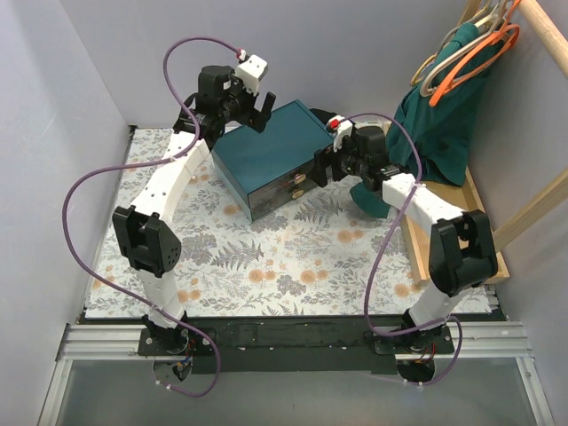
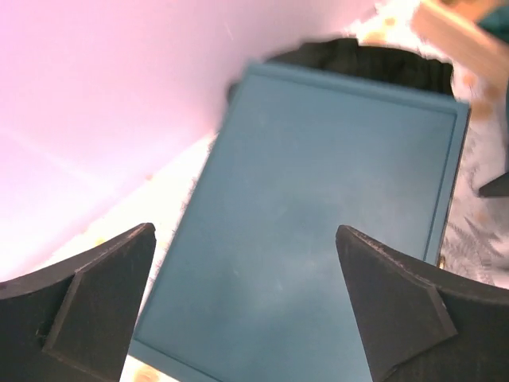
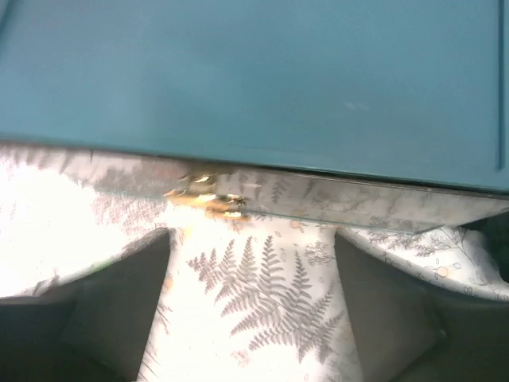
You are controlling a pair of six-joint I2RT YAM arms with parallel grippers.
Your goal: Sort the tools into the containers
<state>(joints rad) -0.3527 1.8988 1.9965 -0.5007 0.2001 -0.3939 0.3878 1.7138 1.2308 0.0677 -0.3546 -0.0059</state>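
Drawers (image 1: 280, 192), frame centre, look closed. Right gripper (image 3: 250, 239), fingers spread, faces a brass knob (image 3: 208, 199), moving away; left gripper (image 2: 245, 239), also spread, moves away from the box (image 1: 266, 146).

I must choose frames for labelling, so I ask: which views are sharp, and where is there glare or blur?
Top external: sharp, evenly lit, the teal box clear. Left wrist: the wall is washed out pink, the box top slightly soft. Right wrist: the floral cloth is overexposed, the brass knobs glare and blur.
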